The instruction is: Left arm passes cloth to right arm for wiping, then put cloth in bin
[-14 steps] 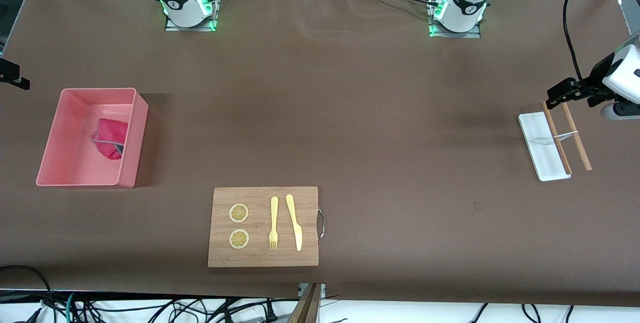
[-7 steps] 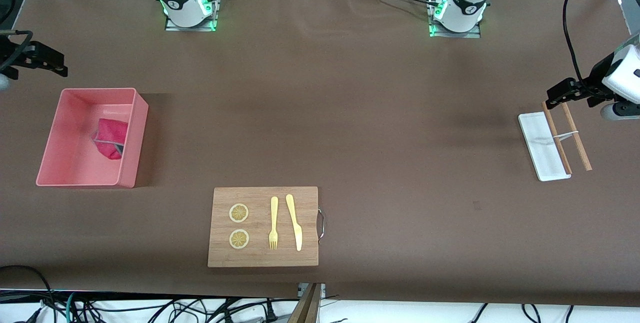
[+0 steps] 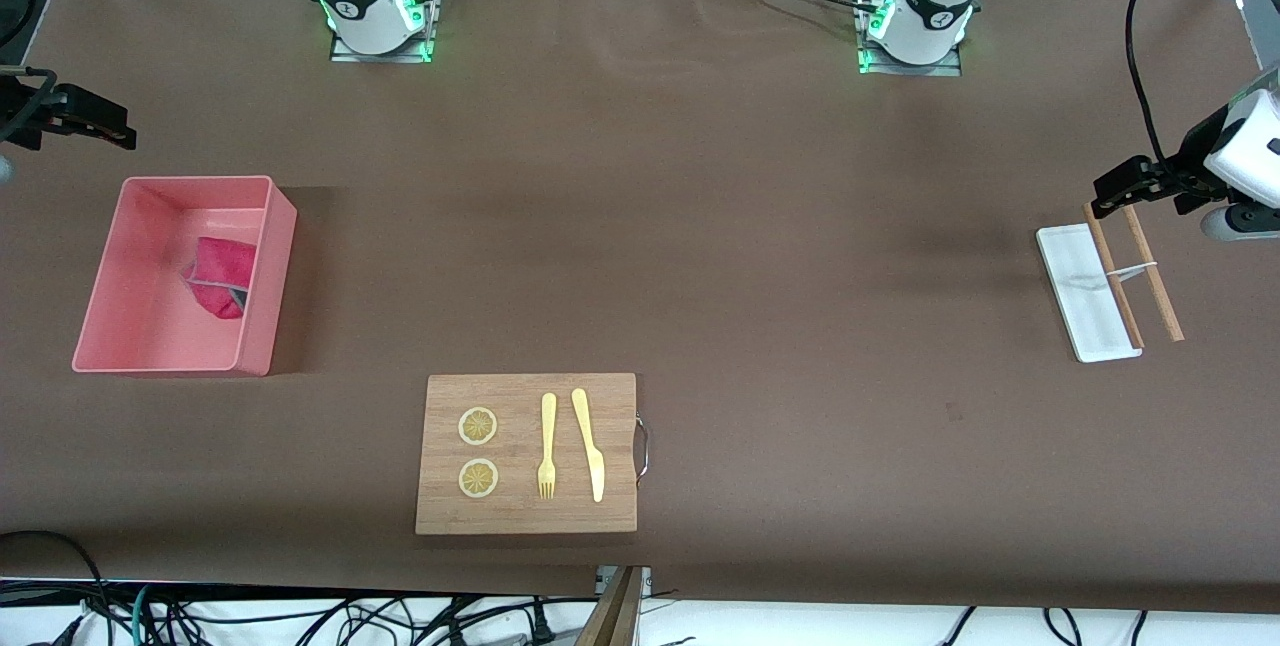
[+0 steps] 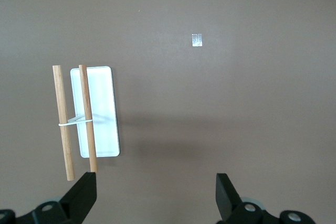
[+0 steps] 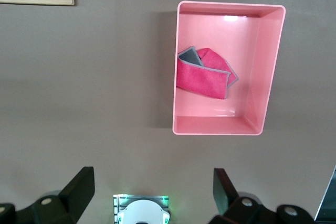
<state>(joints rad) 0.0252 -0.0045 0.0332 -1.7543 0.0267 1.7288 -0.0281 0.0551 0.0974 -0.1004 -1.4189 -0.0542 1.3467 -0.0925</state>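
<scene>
My right gripper (image 5: 152,192) hangs wide open and empty above the bare table beside the pink rectangular plastic bin (image 3: 262,276). My left gripper (image 4: 156,195), equally open and empty, waits over the table near the small flat white tray (image 3: 1078,311). The folded magenta-and-grey cloth (image 3: 222,276) lies inside the bin, its long axis across the bin's width.

No readable text, labels, brands or numbers anywhere. The two white robot arm bases (image 3: 375,1) carry a small dark round mark each, too small to read. A small pale square sticker or tape scrap (image 4: 197,40) on the brown table cover (image 3: 700,226) shows no legible print.
</scene>
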